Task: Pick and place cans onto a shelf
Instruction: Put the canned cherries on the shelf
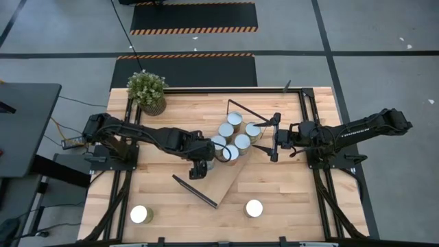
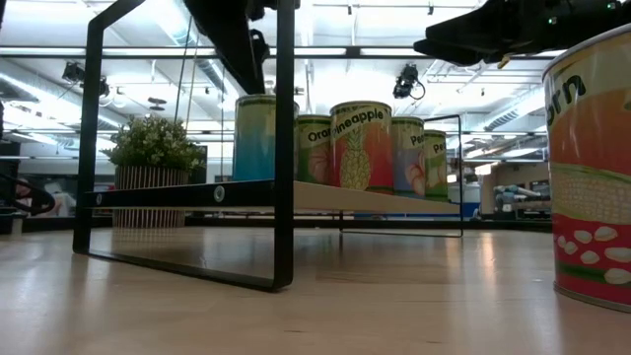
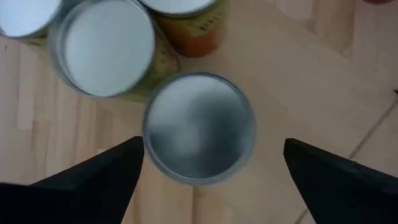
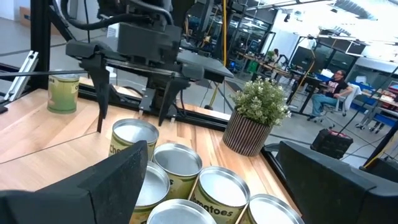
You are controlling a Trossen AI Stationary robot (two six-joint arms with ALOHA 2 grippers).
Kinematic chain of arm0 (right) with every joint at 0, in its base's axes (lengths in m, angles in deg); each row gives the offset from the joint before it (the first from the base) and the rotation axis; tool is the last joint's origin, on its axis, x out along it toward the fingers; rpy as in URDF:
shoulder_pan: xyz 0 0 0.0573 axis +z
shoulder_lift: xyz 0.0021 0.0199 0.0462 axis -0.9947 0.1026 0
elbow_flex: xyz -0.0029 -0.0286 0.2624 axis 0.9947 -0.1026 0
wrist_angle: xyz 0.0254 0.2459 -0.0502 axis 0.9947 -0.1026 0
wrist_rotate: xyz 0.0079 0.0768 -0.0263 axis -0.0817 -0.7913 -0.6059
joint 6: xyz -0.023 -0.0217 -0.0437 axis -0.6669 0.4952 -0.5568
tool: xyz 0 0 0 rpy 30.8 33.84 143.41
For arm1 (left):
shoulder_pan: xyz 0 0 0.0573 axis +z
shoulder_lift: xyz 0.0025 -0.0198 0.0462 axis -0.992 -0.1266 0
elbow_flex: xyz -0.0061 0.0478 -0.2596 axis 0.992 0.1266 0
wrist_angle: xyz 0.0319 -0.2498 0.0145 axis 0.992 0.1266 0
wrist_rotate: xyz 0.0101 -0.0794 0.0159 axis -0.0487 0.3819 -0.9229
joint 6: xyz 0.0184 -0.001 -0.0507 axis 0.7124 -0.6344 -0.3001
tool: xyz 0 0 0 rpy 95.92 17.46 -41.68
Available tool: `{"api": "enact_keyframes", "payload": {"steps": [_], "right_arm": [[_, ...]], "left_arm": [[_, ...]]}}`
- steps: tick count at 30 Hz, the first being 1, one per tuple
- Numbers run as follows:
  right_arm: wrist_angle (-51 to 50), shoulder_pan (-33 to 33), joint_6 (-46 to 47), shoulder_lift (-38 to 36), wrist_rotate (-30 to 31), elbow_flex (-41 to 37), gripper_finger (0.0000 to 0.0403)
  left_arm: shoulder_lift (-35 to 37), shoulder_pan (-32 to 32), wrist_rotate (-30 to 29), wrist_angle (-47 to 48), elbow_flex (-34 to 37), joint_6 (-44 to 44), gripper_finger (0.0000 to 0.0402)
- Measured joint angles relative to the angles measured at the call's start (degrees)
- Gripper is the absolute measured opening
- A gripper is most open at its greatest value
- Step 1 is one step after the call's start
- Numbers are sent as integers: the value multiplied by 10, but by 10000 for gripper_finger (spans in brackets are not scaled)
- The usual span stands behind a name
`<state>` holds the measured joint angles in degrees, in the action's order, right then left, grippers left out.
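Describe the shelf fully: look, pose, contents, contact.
The shelf is a long light-wood board carried by thin black wire frames at both short ends, lying diagonally on the table. Seven cans cluster at its far end; its near end is bare. The left hand hangs open over it, not touching.

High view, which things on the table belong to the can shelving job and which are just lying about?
Job: long light-wood shelf with black wire end frames; silver-topped cylindrical cans clustered on it; two more silver-topped cans loose on the wooden tabletop; left gripper and right gripper, both open, flanking the cluster.
Lying about: leafy green potted plant at a table corner.
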<state>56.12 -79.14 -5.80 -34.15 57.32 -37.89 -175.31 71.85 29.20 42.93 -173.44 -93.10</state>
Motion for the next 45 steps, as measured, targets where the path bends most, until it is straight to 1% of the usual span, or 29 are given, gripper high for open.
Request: {"api": "enact_keyframes", "payload": {"steps": [5,7,9,15,24,30,34,37,45], "right_arm": [[0,0,0,0,0,0,368],[0,0,2,0,-12,0,368],[0,0,5,1,-27,0,368],[0,3,6,1,-24,0,368],[3,3,5,1,-22,0,368],[5,3,5,1,-22,0,368],[7,3,5,1,-22,0,368],[11,3,5,1,-22,0,368],[11,3,5,1,-22,0,368]], "left_arm": [[0,-23,-8,2,0,-1,393],[0,-30,-15,3,0,-4,393],[0,-34,-34,2,0,-1,393],[0,-35,-98,7,0,3,393],[2,-55,-101,8,1,16,393],[2,-63,-154,7,31,25,393],[2,-63,-187,6,31,34,393],[2,-63,-193,7,31,50,393],[7,-63,-201,8,32,51,393]]}}
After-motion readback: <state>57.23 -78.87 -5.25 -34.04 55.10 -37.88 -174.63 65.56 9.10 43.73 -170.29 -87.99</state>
